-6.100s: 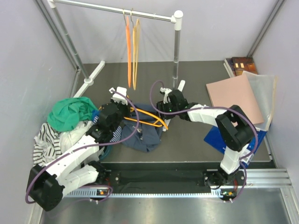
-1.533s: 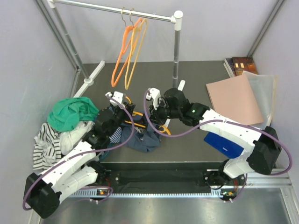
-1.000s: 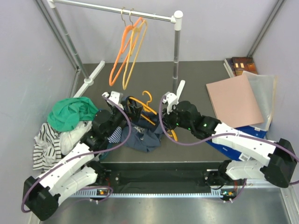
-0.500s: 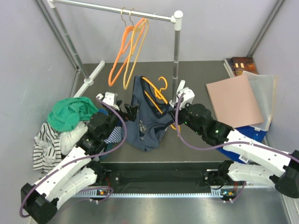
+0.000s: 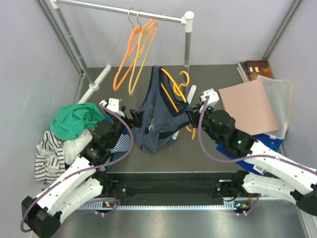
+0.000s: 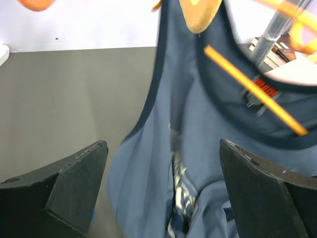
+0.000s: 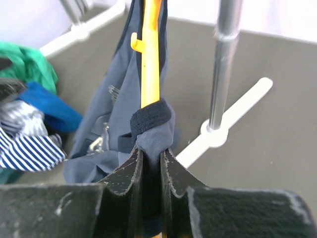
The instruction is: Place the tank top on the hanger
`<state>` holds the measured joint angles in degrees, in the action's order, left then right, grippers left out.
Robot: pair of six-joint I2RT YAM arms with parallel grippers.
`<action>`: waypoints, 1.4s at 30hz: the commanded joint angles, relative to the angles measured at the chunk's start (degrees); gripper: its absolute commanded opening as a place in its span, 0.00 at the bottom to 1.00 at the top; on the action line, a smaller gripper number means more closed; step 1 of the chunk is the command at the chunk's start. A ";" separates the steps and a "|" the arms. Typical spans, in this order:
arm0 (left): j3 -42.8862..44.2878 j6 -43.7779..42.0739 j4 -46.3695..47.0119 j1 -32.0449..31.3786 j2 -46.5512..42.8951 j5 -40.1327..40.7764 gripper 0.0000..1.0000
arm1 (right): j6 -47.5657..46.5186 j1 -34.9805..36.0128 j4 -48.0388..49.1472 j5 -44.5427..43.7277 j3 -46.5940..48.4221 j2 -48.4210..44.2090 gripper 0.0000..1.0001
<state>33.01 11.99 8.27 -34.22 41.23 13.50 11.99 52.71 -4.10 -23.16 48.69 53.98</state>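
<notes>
Nearest the arm bases in the overhead view, the left gripper (image 5: 134,117) is sitting left of centre with its jaws spread wide and gripping nothing. Its black fingers (image 6: 74,183) are framing the navy tank top (image 5: 153,126) just ahead of them in the left wrist view. Right of centre, the right gripper (image 7: 151,158) is clamping tight on the lower arm of the amber hanger (image 7: 150,64) together with a bunched fold of the navy cloth, whose dark hem is wrapping the plastic just above the fingertips. The hanger is tilting steeply at mid-frame, hook uppermost, and running through the tank top. The garment is hanging from the hanger's upper end with one strap drawn taut, its lower part sagging toward the dark table (image 5: 198,156); whether it is touching cannot be told. At the left edge a green garment (image 5: 74,120) is lying bunched against a striped cloth (image 5: 47,153). At the right edge a pink board (image 5: 247,106) is lying flat, with books (image 5: 257,67) beyond it. Farthest back, at the top of the frame, an orange hanger (image 5: 124,62) and a yellower hanger (image 5: 143,49) are hanging side by side from the rack's rail (image 5: 99,7), beside its upright pole (image 5: 187,47).
</notes>
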 commanded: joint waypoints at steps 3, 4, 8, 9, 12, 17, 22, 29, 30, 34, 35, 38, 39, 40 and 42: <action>1.88 -0.83 0.87 0.12 -0.28 1.27 0.99 | -2.93 -0.06 6.04 -4.17 7.28 -2.65 0.00; 1.96 -0.83 0.87 0.12 -0.02 1.09 0.99 | -3.28 -0.06 5.86 -4.09 8.26 -2.04 0.00; 2.05 -0.83 0.52 0.20 0.08 0.92 0.99 | -3.55 -0.06 0.07 -5.93 15.63 2.96 0.00; 1.97 -0.74 0.52 0.03 0.08 1.00 0.99 | -3.46 -0.06 -0.47 -6.37 18.09 3.50 0.00; 1.70 -0.74 0.34 0.12 -0.45 1.27 0.99 | -3.55 -0.06 -2.31 -8.48 21.61 5.52 0.00; 1.53 -0.83 0.25 0.12 -0.72 1.36 0.99 | -3.38 0.11 -4.07 -12.08 25.75 7.81 0.00; 1.26 -0.83 0.69 0.03 -0.63 1.18 0.99 | -5.21 1.52 -5.74 -16.12 30.14 11.49 0.00; 0.74 -0.74 1.04 0.03 -0.36 1.00 0.99 | -9.96 3.89 -5.31 -18.76 39.10 17.03 0.00; 0.65 -0.74 1.13 0.11 -0.36 1.18 0.99 | -10.40 4.24 -5.39 -18.85 39.99 17.56 0.00; 0.21 -0.74 1.40 0.12 -0.45 1.27 0.99 | -11.72 4.60 -6.27 -19.12 45.08 21.17 0.00; 0.03 -0.74 1.40 0.03 -0.36 1.27 0.99 | -11.64 4.60 -6.45 -19.03 45.88 21.69 0.00; -0.06 -0.74 1.31 0.03 -0.45 1.71 0.99 | -14.53 4.60 -6.62 -18.94 49.30 23.80 0.00; -0.14 -0.74 1.22 0.11 -0.54 1.97 0.99 | -15.32 4.51 -6.97 -18.94 50.36 25.11 0.00; -0.14 -0.74 1.22 0.03 -0.45 2.23 0.99 | -15.59 4.51 -7.41 -18.68 52.54 25.91 0.00; -0.06 -0.83 1.13 0.11 -0.54 2.32 0.99 | -16.73 4.51 -7.85 -18.68 54.66 27.93 0.00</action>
<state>32.99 11.86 7.66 -34.22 41.39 14.70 -1.21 56.51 -15.22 -40.93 96.16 79.66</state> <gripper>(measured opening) 0.987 0.099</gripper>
